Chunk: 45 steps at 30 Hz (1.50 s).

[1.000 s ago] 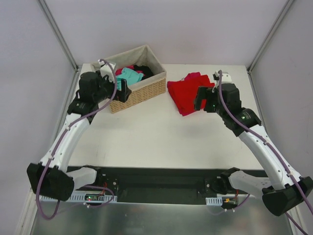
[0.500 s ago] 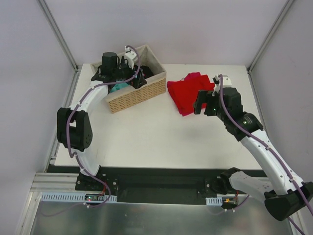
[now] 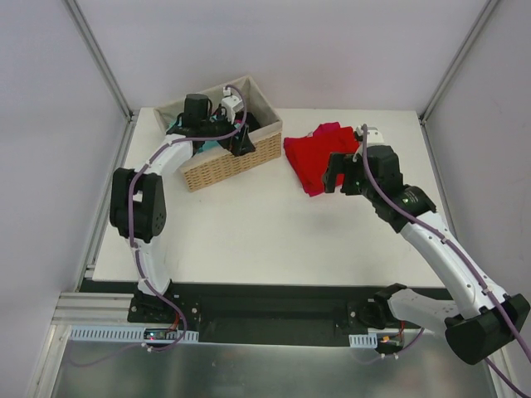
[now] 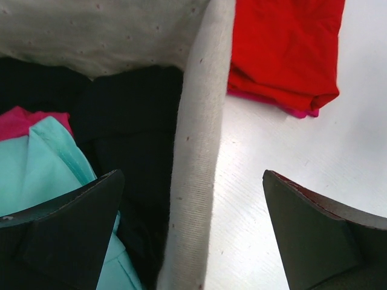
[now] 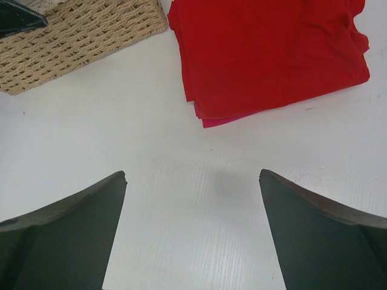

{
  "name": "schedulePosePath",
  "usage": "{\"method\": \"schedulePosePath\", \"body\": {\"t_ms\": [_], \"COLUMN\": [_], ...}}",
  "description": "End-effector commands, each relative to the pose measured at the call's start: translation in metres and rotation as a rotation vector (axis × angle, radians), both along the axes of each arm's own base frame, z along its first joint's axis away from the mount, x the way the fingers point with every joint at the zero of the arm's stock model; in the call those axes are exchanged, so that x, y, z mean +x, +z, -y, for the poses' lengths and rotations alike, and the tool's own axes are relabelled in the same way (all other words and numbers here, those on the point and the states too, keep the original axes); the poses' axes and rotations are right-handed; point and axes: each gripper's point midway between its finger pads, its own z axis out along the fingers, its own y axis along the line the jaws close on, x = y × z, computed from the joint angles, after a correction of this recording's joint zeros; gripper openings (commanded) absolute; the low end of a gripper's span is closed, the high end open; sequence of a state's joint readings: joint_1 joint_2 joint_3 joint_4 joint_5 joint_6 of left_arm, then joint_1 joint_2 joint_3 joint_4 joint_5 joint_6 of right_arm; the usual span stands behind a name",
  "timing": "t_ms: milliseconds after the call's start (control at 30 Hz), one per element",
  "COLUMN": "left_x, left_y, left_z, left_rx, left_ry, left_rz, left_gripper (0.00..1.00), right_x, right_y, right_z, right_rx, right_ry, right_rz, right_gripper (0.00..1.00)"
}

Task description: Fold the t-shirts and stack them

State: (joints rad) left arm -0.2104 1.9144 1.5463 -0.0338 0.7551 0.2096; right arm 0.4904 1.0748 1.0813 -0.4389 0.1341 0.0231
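Left gripper (image 4: 192, 178) straddles the basket (image 3: 232, 159) wall, jaws wide, empty. Right gripper (image 5: 192, 175) outside basket, jaws wide, empty, near folded red t-shirt (image 5: 266, 54).

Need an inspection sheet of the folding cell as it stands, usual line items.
Surface: white table, bare in the middle.
Job's things: red t-shirt folded on top of a magenta t-shirt, right of the basket; teal t-shirt, black t-shirt and magenta cloth lie unfolded inside the basket.
Clutter: nothing seen.
End effectors: left end effector open, straddling the basket's wall; right end effector open, over bare table beside the red t-shirt.
Cables: purple cables run along both arms.
Surroundings: white walls, metal frame posts.
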Motion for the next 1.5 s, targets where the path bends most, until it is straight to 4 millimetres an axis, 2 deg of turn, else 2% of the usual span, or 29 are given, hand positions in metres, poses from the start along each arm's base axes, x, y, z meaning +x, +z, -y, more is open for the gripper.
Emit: {"method": "schedulePosePath", "body": {"t_ms": [0, 67, 133, 167, 200, 233, 267, 300, 333, 433, 467, 567, 700, 800, 833, 867, 933, 1200, 1300, 1433, 1467], "left_x": [0.010, 0.021, 0.036, 0.043, 0.048, 0.056, 0.066, 0.070, 0.075, 0.083, 0.085, 0.087, 0.087, 0.081, 0.075, 0.071, 0.063, 0.040, 0.041, 0.054, 0.056], "left_y": [-0.017, -0.028, -0.044, -0.044, -0.055, -0.057, -0.059, -0.065, -0.067, -0.074, -0.075, -0.071, -0.068, -0.070, -0.077, -0.074, -0.078, -0.078, -0.078, -0.074, -0.078], "left_z": [0.003, -0.005, -0.021, -0.026, -0.033, -0.047, -0.061, -0.069, -0.085, -0.124, -0.142, -0.171, -0.205, -0.216, -0.232, -0.236, -0.256, -0.278, -0.285, -0.288, -0.288], "left_rx": [0.026, 0.068, 0.120, 0.127, 0.133, 0.142, 0.170, 0.178, 0.196, 0.273, 0.286, 0.272, 0.293, 0.305, 0.353, 0.357, 0.384, 0.399, 0.434, 0.422, 0.425], "left_ry": [-0.023, 0.032, 0.119, 0.153, 0.192, 0.248, 0.327, 0.369, 0.423, 0.575, 0.624, 0.695, 0.835, 0.912, 0.993, 1.023, 1.098, 1.272, 1.266, 1.221, 1.206], "left_rz": [0.019, 0.018, 0.004, 0.003, -0.034, -0.045, -0.048, -0.067, -0.069, -0.067, -0.073, -0.086, -0.095, -0.116, -0.126, -0.128, -0.143, -0.192, -0.189, -0.176, -0.182], "left_gripper": [0.98, 0.94, 0.83, 0.77, 0.56, 0.34, 0.19, 0.07, 0.00, 0.00, 0.00, 0.00, 0.00, 0.00, 0.00, 0.00, 0.00, 0.00, 0.00, 0.00, 0.00], "right_x": [0.001, 0.000, -0.001, -0.002, -0.003, -0.004, -0.004, -0.005, -0.006, -0.007, -0.007, -0.007, -0.005, -0.003, -0.003, -0.002, -0.001, -0.005, -0.009, -0.012, -0.012], "right_y": [0.008, 0.008, 0.008, 0.008, 0.010, 0.009, 0.010, 0.010, 0.010, 0.011, 0.012, 0.013, 0.012, 0.011, 0.012, 0.011, 0.012, 0.015, 0.018, 0.016, 0.016], "right_z": [-0.005, -0.004, -0.003, -0.003, -0.002, -0.001, 0.000, 0.001, 0.001, 0.001, 0.001, -0.001, -0.004, -0.007, -0.008, -0.008, -0.010, -0.017, -0.017, -0.014, -0.014], "right_rx": [0.031, 0.032, 0.032, 0.034, 0.034, 0.031, 0.032, 0.028, 0.029, 0.030, 0.033, 0.039, 0.046, 0.051, 0.054, 0.054, 0.060, 0.088, 0.095, 0.091, 0.093], "right_ry": [0.007, 0.005, 0.003, 0.006, 0.005, 0.003, 0.001, -0.001, 0.002, 0.004, 0.005, 0.013, 0.019, 0.029, 0.031, 0.031, 0.035, 0.061, 0.064, 0.059, 0.058], "right_rz": [0.037, 0.036, 0.038, 0.039, 0.042, 0.040, 0.045, 0.047, 0.046, 0.050, 0.052, 0.054, 0.053, 0.045, 0.049, 0.049, 0.051, 0.049, 0.056, 0.055, 0.056], "right_gripper": [0.96, 0.97, 0.97, 0.97, 0.97, 0.97, 0.97, 0.97, 0.97, 0.97, 0.97, 0.97, 0.97, 0.96, 0.97, 0.97, 0.97, 0.97, 0.96, 0.96, 0.97]}}
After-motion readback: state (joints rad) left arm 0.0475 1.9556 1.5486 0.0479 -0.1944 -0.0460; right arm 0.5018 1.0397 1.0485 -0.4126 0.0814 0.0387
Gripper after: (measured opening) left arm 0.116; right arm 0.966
